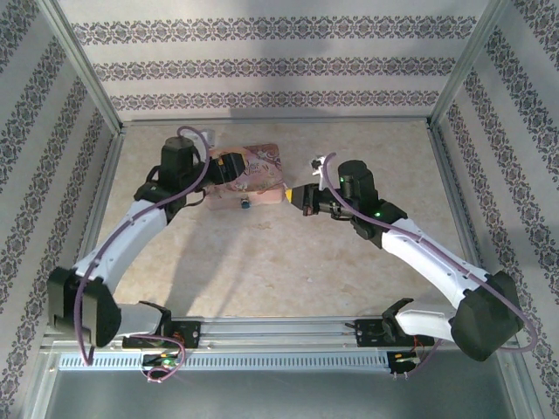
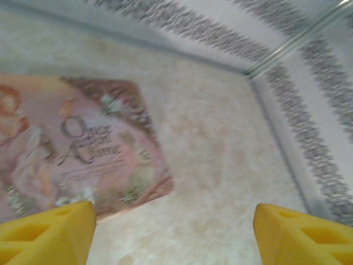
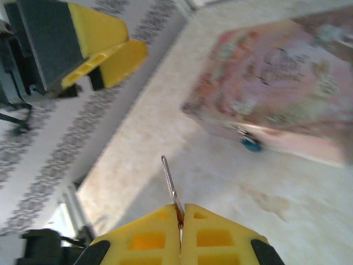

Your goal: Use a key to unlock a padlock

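Note:
My right gripper (image 3: 181, 218) is shut on the key (image 3: 170, 181), whose thin silvery blade sticks out from between the yellow pads, above the table. The padlock (image 3: 252, 144), tiny with a teal body, hangs from the clasp on the near side of the pink tin (image 3: 281, 83). In the top view the padlock (image 1: 244, 206) sits left of my right gripper (image 1: 294, 194). My left gripper (image 2: 174, 234) stands open over the tin (image 2: 71, 143), with nothing between its fingers. From above, the left gripper (image 1: 229, 165) hovers over the tin's left part (image 1: 262, 170).
The flat pink illustrated tin lies at the back middle of the marble-patterned table (image 1: 288, 262). Patterned walls with aluminium frame posts (image 1: 441, 148) close in the back and sides. Open table surface stretches in front of the tin towards the arm bases.

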